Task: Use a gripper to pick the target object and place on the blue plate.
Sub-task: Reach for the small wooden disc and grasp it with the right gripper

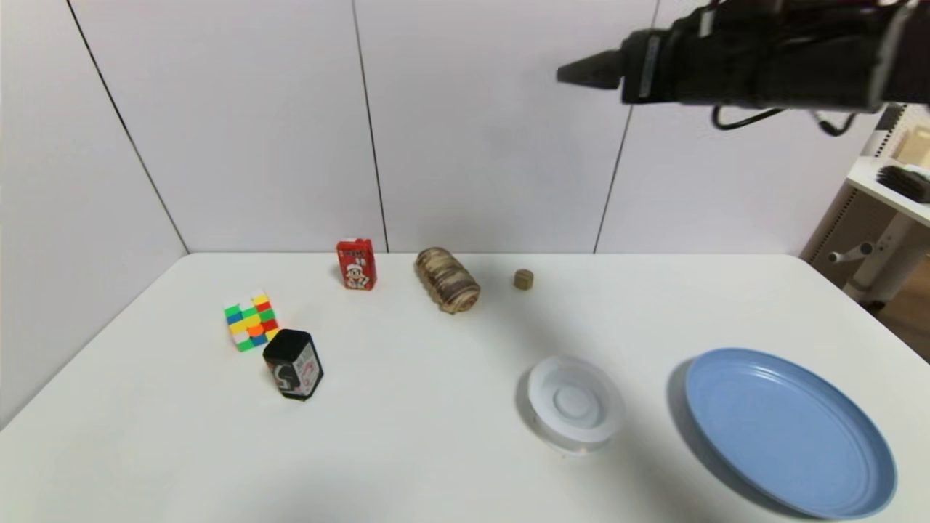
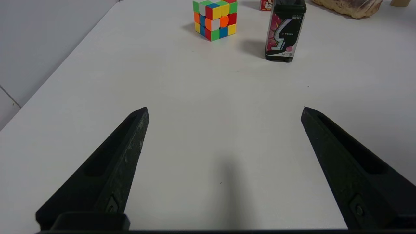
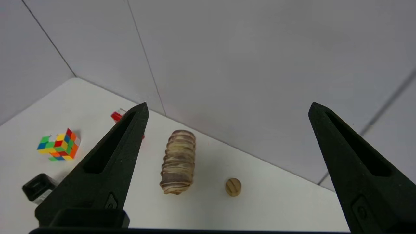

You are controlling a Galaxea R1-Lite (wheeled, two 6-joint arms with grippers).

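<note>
Head view: target object, a tiny tan short cylinder, stands on end on the white bench, axis vertical, flat face up. It sits just right of the brown-and-cream striped roll, apart from it, and beyond the blue plate. Right claw hangs high, right of the roll, pointing left; its spread is unreadable here.

Left wrist view: left claw open, empty, low over bare bench.

Right wrist view: right claw wide open, empty; grain lines show on the target object's top, beside the roll.
</note>
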